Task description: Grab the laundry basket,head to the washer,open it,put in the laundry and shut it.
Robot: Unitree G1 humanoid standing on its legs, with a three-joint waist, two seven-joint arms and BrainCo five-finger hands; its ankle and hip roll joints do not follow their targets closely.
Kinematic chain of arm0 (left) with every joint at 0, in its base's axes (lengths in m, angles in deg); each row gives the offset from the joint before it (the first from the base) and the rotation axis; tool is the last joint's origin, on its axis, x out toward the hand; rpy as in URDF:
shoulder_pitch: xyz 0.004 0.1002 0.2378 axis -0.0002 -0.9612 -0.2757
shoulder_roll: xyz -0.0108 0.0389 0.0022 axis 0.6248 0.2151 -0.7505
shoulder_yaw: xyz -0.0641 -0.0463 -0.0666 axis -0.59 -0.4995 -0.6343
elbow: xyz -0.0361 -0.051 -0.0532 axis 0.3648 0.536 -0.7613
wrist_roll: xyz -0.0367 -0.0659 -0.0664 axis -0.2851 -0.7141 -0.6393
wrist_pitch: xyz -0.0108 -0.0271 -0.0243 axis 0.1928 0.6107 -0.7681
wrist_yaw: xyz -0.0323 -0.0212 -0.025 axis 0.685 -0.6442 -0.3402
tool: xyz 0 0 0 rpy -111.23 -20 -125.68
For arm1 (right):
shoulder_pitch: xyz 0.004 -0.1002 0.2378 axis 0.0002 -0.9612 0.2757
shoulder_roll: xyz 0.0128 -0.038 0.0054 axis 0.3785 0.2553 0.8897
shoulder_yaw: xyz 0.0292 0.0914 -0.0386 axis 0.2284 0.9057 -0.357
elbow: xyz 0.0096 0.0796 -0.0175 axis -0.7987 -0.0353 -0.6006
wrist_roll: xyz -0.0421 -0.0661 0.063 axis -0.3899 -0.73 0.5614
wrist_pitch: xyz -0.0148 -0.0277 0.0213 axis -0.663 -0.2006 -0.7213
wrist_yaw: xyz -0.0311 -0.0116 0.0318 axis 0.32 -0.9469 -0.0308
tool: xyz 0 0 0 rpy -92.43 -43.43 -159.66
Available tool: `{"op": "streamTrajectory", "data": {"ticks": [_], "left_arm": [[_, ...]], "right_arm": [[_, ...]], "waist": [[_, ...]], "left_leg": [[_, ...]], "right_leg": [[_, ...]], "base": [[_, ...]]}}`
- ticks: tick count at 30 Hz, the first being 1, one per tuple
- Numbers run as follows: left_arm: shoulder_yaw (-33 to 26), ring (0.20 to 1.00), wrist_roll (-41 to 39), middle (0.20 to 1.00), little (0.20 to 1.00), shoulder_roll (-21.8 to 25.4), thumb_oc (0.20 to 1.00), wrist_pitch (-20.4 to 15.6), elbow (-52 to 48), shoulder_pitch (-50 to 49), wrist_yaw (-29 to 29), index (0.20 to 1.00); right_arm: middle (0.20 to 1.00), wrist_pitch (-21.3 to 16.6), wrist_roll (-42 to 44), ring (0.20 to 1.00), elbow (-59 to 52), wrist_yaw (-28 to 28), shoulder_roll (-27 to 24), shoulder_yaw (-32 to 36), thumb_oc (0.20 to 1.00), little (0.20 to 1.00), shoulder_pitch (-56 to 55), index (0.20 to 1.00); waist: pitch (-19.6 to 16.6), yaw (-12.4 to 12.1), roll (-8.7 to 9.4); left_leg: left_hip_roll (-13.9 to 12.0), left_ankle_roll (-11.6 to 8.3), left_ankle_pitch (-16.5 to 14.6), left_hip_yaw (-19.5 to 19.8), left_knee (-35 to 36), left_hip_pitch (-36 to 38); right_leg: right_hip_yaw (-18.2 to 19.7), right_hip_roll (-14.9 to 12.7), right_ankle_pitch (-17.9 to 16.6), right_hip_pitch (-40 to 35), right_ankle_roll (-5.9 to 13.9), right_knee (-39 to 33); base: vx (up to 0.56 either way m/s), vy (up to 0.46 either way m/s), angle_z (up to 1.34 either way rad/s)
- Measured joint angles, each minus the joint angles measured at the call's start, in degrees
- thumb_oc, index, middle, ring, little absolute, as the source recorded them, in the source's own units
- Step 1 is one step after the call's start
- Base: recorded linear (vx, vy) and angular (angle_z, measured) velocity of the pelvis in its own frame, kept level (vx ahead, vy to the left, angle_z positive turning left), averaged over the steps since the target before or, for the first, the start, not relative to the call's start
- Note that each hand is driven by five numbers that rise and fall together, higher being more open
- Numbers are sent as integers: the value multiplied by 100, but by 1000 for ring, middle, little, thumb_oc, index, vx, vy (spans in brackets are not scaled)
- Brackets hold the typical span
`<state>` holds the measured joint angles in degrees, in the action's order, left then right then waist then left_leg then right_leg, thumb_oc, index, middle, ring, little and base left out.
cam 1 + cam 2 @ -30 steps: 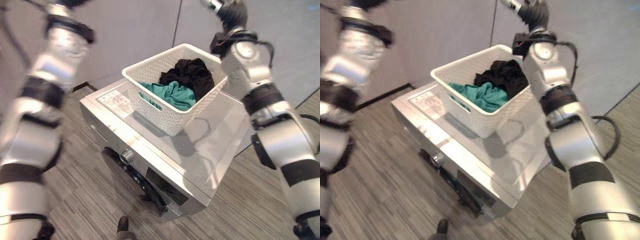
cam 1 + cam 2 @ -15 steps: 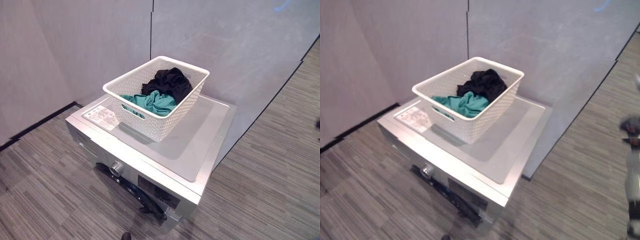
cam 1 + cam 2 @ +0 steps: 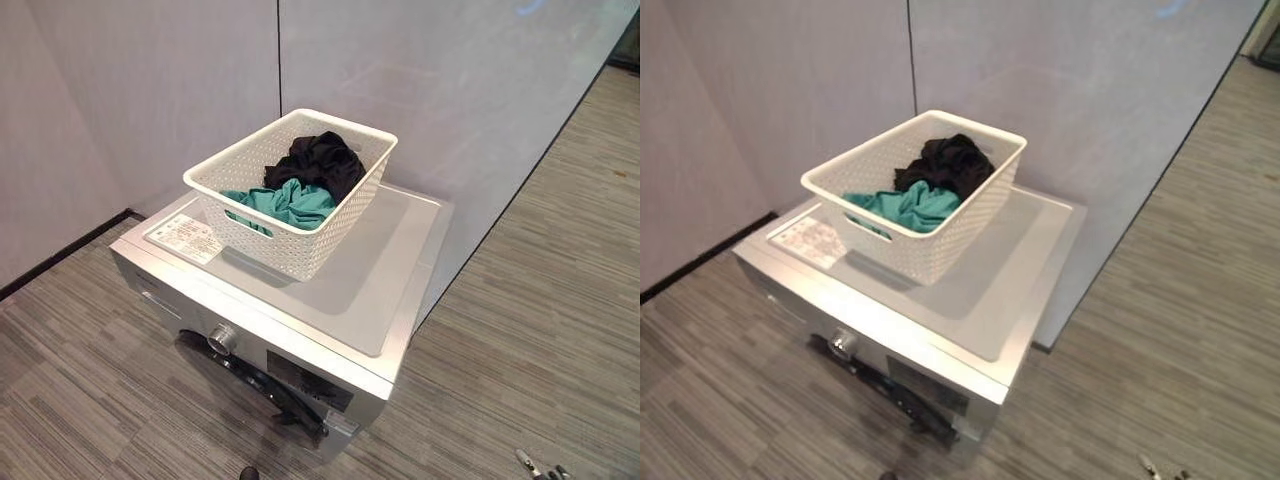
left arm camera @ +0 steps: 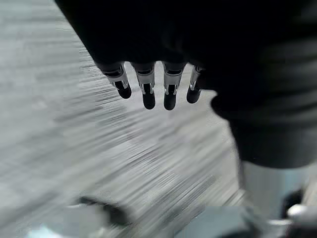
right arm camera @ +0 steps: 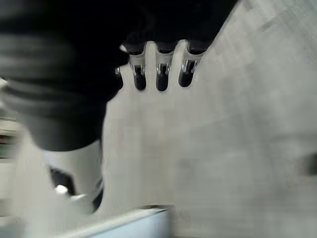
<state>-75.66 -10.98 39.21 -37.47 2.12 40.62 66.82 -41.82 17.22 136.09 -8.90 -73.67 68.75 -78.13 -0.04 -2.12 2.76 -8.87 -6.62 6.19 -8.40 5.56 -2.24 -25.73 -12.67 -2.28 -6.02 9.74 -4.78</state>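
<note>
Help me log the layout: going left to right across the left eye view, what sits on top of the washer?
Label sticker → teal cloth → black cloth → bare washer top. Both cloths lie in the white basket, which stands on the washer.

Both hands: black ribbed cover (image 4: 257, 74), silver fingers (image 5: 162, 69), dark tips

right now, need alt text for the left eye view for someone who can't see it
A white perforated laundry basket sits on top of a silver front-loading washer, holding a black garment and a teal garment. The washer stands on grey striped flooring against a pale grey wall, its door closed.
</note>
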Motion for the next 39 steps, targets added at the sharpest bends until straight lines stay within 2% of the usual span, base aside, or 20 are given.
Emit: {"op": "streamTrajectory", "data": {"ticks": [6, 9, 14, 15, 16, 17, 18, 20, 21, 22, 23, 25, 27, 30, 31, 34, 35, 36, 37, 39], "left_arm": [[621, 1000, 205, 1000, 1000, -129, 1000, -12, -387, 566, 23, 1000], [1120, 1000, 214, 1000, 1000, -332, 1000, -39, -400, 1042, 79, 1000], [2472, 1000, 424, 1000, 1000, -423, 1000, 41, -1022, 1348, 86, 1000], [2581, 1000, 428, 1000, 1000, -408, 1000, 62, -1046, 1391, 59, 1000], [2457, 1000, 424, 1000, 1000, -437, 1000, 53, -928, 1508, 49, 1000], [1937, 1000, 408, 1000, 1000, -302, 1000, 41, -875, 1370, 60, 1000], [1784, 1000, 379, 1000, 1000, -192, 1000, 42, -872, 1216, 62, 1000], [1591, 1000, 363, 1000, 1000, 23, 1000, 115, -726, 814, 48, 1000], [1577, 1000, 363, 1000, 1000, 7, 1000, 132, -620, 751, 43, 1000], [1584, 1000, 366, 1000, 1000, -94, 1000, 130, -490, 743, 45, 1000], [1628, 1000, 366, 1000, 1000, -172, 1000, 152, -404, 752, 42, 1000], [1906, 1000, 390, 1000, 1000, -245, 1000, 143, -445, 789, 76, 1000], [2098, 1000, 420, 1000, 1000, -177, 1000, 135, -664, 1117, 78, 1000], [2149, 1000, 422, 1000, 1000, -92, 1000, 151, -629, 1203, 67, 1000], [2012, 1000, 421, 1000, 1000, -80, 1000, 160, -608, 1310, 63, 1000], [1792, 1000, 422, 1000, 1000, -147, 1000, 172, -626, 1279, 8, 1000], [1651, 1000, 431, 1000, 1000, -200, 1000, 216, -586, 1246, -7, 1000], [1696, 1000, 460, 1000, 1000, -426, 1000, 215, -775, 1119, -57, 1000], [1764, 1000, 503, 1000, 1000, -488, 1000, 177, -864, 1173, -74, 1000], [1852, 1000, 670, 1000, 1000, -500, 1000, 204, -928, 1165, -187, 1000]], "right_arm": [[1000, 16, 153, 1000, 401, -74, 291, -443, 1000, 1000, 659, 1000], [1000, 57, 89, 1000, 265, -246, 487, -722, 1000, 1000, 889, 1000], [1000, 116, 231, 1000, 14, -560, 747, -1430, 1000, 1000, 902, 1000], [1000, 20, 199, 1000, 93, -733, 646, -1408, 1000, 1000, 1150, 1000], [1000, 44, 166, 1000, 334, -722, 510, -1393, 1000, 1000, 1450, 1000], [1000, 99, 165, 1000, 317, -711, 494, -1425, 1000, 1000, 1525, 1000], [1000, 103, 160, 1000, 291, -676, 555, -1533, 1000, 1000, 1526, 1000], [1000, 108, 145, 1000, 291, -573, 761, -1853, 1000, 1000, 1491, 1000], [1000, 123, 145, 1000, 318, -553, 796, -1901, 1000, 1000, 1449, 1000], [1000, 135, 149, 1000, 300, -518, 797, -2027, 1000, 1000, 1396, 1000], [1000, 138, 150, 1000, 223, -519, 783, -2095, 1000, 1000, 1414, 1000], [1000, 133, 139, 1000, -21, -536, 705, -2271, 1000, 1000, 1395, 1000], [1000, 105, 100, 1000, -334, -558, 621, -2233, 1000, 1000, 1504, 1000], [1000, 108, 97, 1000, -544, -616, 368, -2244, 1000, 1000, 1588, 1000], [1000, 122, 73, 1000, -776, -596, 164, -2241, 1000, 1000, 1404, 1000], [1000, 168, 24, 1000, -1517, -545, -169, -2058, 1000, 1000, 1117, 1000], [1000, 161, -101, 1000, -2050, -483, -303, -1960, 1000, 1000, 888, 1000], [1000, 75, -382, 1000, -2880, -449, -941, -1726, 1000, 1000, 392, 1000], [1000, 140, -609, 1000, -2781, -481, -1209, -1582, 1000, 1000, 239, 1000], [1000, 253, -1065, 1000, -2744, -499, -1613, -1554, 1000, 1000, 227, 1000]], "waist": [[357, 20, -109], [673, 147, -86], [858, 559, -185], [975, 562, -401], [1021, 523, -600], [816, 395, -698], [717, 334, -622], [530, 34, -344], [505, -27, -308], [430, -103, -280], [425, -97, -276], [426, -143, -332], [566, -228, -58], [826, -148, 76], [865, -76, 126], [945, 172, 212], [943, 280, 144], [782, 550, -432], [724, 671, -438], [575, 562, -604]], "left_leg": [[79, 24, 12, -15, -182, -358], [385, 268, -249, -16, -724, -667], [1302, 1107, -956, -514, -1617, -488], [1124, 1349, -1094, -875, -1555, -382], [965, 1356, -1009, -1076, -1311, -204], [820, 1279, -873, -1404, -970, -12], [827, 1258, -846, -1616, -867, 26], [896, 1182, -782, -1913, -917, -6], [937, 1173, -768, -1914, -950, -17], [949, 1149, -706, -1908, -980, -149], [948, 1165, -576, -1919, -964, -300], [825, 822, -89, -1673, -983, -662], [758, 71, 482, -1023, -1113, -1340], [294, 69, 346, -199, -1456, -1298], [-78, 41, 126, -196, -2233, -1298], [-779, -80, -248, -393, -2272, -261], [-959, -149, -305, -545, -2182, 197], [-1535, -338, -481, -645, -1506, 671], [-1529, -457, -551, -684, -1017, 832], [-1180, -382, -539, -1135, -396, 818]], "right_leg": [[-13, -116, -122, 317, 24, 66], [-9, -482, -128, 497, 31, 359], [171, -1743, -728, 1103, -247, 1821], [9, -1680, -931, 1138, -444, 1924], [-40, -1411, -337, 1379, -485, 2762], [-12, -701, 651, 1517, -439, 3890], [-78, -388, 990, 1386, -461, 3995], [-136, 362, 1701, 515, -523, 2901], [-64, 535, 1818, 146, -621, 2395], [1063, 972, 1975, 75, -719, 1913], [1658, 1217, 1994, 117, -829, 1589], [1393, 1439, 1785, 459, -1284, 1678], [1114, 1278, 1365, 1108, -1672, 1875], [826, 1225, 774, 1227, -1884, 1470], [601, 1160, 573, 1140, -1803, 1091], [665, 1075, 498, 1196, -1601, 612], [569, 1118, 661, 1059, -1087, 319], [368, 936, 1429, 1562, -1516, 2960], [500, 875, 1880, 1394, -1414, 2917], [479, 890, 1520, 1611, -1217, 2557]], "base": [[-92, 204, 0], [-21, 446, 10], [-177, 506, -38], [-110, 190, -96], [-136, 108, -151], [-169, 58, -152], [-178, -13, -169], [-174, -108, -108], [-191, -144, -38], [-321, -213, -6], [-407, -274, 16], [-407, -219, 60], [-322, -90, 65], [-243, -42, 40], [-42, 30, 69], [62, 83, 45], [116, 150, 55], [48, 108, 139], [28, 83, 185], [53, 92, 91]]}}
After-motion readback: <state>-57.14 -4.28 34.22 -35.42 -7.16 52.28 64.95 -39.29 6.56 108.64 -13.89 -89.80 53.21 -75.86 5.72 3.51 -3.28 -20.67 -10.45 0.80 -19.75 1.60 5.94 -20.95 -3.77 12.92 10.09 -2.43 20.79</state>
